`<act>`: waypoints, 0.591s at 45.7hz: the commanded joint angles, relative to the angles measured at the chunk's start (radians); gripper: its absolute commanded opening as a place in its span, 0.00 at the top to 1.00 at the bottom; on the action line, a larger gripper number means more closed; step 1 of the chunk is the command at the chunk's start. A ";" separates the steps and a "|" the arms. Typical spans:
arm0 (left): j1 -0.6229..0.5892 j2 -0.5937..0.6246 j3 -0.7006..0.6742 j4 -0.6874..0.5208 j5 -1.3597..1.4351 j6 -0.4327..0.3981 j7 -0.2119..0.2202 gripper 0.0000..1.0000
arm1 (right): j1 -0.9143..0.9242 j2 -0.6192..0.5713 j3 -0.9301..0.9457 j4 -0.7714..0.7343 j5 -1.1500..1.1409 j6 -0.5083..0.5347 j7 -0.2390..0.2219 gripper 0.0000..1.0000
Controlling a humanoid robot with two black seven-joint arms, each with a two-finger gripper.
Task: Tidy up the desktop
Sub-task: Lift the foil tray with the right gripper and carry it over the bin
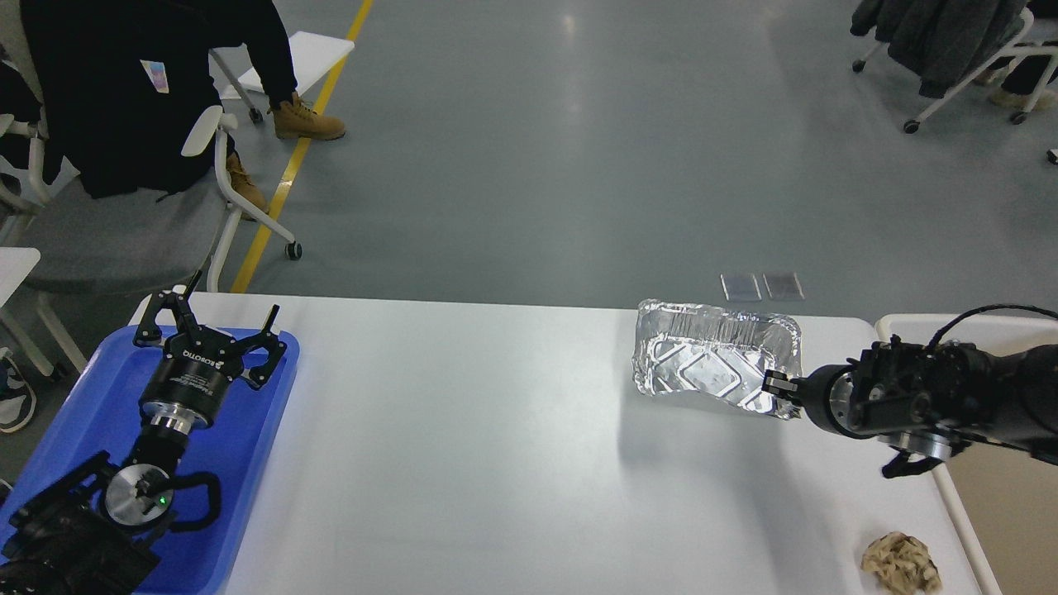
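Clearing the desktop [463, 446] is under way: this wide white tabletop fills the lower part of the head view and is mostly bare. Near its far right corner the right gripper [777, 385] pinches the right-hand rim of a crumpled foil tray [715, 364], jaws closed on the thin edge; the foil tray looks tipped up and lifted off the surface, with nothing visible inside it. At the near right edge lies a crumpled brown wad [901, 564], untouched. Just beyond the right edge stands a bin [909, 324] with a white rim and beige floor; its visible part holds nothing. My guess is that the foil goes there next, which calls for a short carry rightward over the rim. Over the left edge, the left gripper [213, 329] hangs wide open and empty above a blue tray [256, 446], which appears empty.
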 commanded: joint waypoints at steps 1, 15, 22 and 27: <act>0.000 0.000 0.000 0.000 0.000 0.000 0.000 0.01 | 0.330 -0.131 -0.099 0.219 -0.076 0.143 0.000 1.00; 0.000 0.000 0.000 0.000 0.000 0.000 0.000 0.01 | 0.712 -0.183 -0.188 0.276 -0.082 0.432 -0.003 1.00; 0.002 0.000 0.000 0.000 0.000 0.000 0.000 0.01 | 0.831 -0.191 -0.211 0.281 -0.083 0.538 -0.003 1.00; 0.000 0.000 0.000 0.000 0.000 0.000 0.000 0.01 | 0.887 -0.203 -0.211 0.282 -0.083 0.593 -0.003 1.00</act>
